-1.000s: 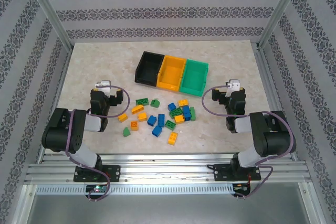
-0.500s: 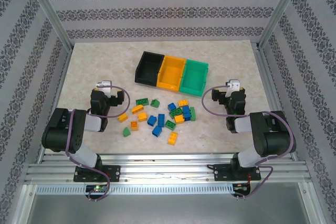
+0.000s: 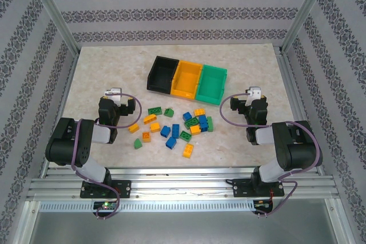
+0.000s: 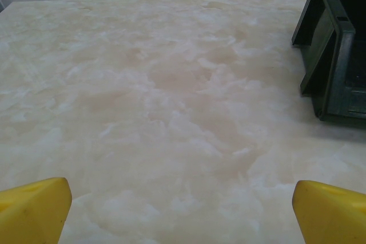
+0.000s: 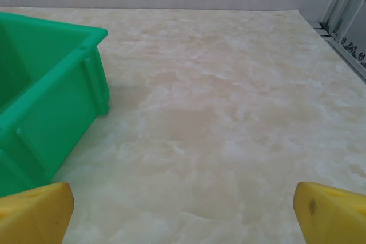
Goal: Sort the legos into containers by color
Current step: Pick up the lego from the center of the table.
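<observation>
Green, blue and orange legos (image 3: 174,125) are left unsorted near the containers (image 3: 184,91). Left gripper (image 4: 182,207) and right gripper (image 5: 183,207) are spread apart, empty. A first brick must be reached and straddled.

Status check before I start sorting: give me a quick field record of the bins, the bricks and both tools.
bins: black bin, orange bin, green bin, side by side in a row
bin contents: no bricks seen inside
bricks: green, blue and orange, loose on the table, on the near side of the bins, between the arms
left tool: open, holding nothing, left of the bricks
right tool: open, holding nothing, green bin ahead to its left
sorting: not started
</observation>
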